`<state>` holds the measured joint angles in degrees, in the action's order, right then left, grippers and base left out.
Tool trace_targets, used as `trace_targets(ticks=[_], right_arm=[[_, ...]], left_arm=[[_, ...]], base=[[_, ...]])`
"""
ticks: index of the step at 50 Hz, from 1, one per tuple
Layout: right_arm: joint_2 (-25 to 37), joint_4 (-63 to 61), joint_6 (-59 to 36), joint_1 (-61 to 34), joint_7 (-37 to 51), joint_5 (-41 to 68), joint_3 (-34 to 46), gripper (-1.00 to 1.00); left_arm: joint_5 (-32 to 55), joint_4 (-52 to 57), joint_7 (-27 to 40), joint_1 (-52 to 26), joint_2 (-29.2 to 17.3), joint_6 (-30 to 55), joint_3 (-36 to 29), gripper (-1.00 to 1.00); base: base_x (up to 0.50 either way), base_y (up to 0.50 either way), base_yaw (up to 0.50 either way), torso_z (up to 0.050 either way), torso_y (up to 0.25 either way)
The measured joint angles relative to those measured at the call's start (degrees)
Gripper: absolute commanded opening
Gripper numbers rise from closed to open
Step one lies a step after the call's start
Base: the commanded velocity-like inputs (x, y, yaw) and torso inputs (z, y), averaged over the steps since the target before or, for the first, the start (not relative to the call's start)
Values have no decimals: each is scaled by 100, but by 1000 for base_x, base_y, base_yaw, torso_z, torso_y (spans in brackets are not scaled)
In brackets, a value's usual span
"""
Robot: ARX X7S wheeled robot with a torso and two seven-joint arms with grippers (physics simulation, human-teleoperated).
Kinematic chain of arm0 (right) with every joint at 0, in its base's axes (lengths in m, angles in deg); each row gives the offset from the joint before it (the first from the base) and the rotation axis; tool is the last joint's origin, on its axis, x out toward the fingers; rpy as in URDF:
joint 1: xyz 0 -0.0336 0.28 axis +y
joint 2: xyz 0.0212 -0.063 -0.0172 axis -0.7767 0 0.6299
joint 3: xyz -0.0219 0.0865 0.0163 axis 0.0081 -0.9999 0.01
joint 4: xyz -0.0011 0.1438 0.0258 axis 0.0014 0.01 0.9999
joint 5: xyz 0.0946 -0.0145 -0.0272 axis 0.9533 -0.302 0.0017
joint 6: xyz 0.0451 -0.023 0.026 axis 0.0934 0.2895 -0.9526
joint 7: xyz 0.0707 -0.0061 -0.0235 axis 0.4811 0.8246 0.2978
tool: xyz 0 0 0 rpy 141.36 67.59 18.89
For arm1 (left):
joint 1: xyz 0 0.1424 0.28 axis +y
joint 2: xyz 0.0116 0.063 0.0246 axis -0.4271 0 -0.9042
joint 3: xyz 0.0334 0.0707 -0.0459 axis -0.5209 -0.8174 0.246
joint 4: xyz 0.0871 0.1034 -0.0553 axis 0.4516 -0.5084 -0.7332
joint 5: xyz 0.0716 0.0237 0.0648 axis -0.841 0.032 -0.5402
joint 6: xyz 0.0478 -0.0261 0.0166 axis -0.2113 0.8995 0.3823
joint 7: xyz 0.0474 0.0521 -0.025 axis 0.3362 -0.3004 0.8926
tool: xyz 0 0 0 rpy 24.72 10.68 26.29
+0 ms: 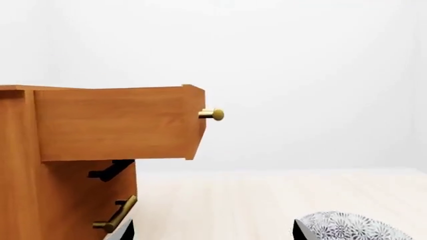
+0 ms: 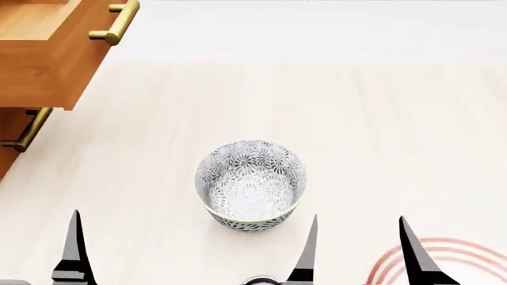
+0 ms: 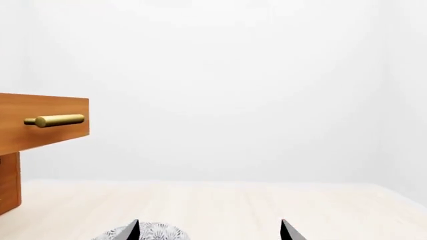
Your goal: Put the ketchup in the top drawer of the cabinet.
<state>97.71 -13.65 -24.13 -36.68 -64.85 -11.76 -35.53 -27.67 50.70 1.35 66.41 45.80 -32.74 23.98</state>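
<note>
The ketchup is out of view in all views. The cabinet (image 1: 27, 200) stands at the far left of the table, with its top drawer (image 2: 40, 65) pulled out. The drawer's brass handle (image 2: 115, 24) also shows in the left wrist view (image 1: 212, 114) and the right wrist view (image 3: 55, 120). My left gripper (image 1: 213, 234) is open and empty, low over the table; only one of its fingers (image 2: 75, 246) shows in the head view. My right gripper (image 2: 358, 249) is open and empty, just right of the bowl.
A grey-white patterned bowl (image 2: 251, 184) stands upright mid-table, between my grippers; it also shows in the left wrist view (image 1: 353, 227) and the right wrist view (image 3: 157, 232). The lower drawer handle (image 2: 28, 130) is shut in. Red rings (image 2: 443, 255) mark the near right corner.
</note>
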Motion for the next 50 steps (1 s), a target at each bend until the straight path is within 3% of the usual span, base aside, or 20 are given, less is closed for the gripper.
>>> trace_targets(ticks=[13,19,50], right_arm=[[62,38,19,-10,69,48,47,100],[76,78,86,0,97,112,29,100],[214,195,73,-50,250,163,134,100]], left_arm=[[16,27,76,-39,-68,50,-49,100],[32,18,110,-58,-89,54,-62,100],[117,-131,242,-109,-183,14,-160,100]], base=[[500,0,0,0,0],[0,0,0,0,3],[0,496,0,0,0]])
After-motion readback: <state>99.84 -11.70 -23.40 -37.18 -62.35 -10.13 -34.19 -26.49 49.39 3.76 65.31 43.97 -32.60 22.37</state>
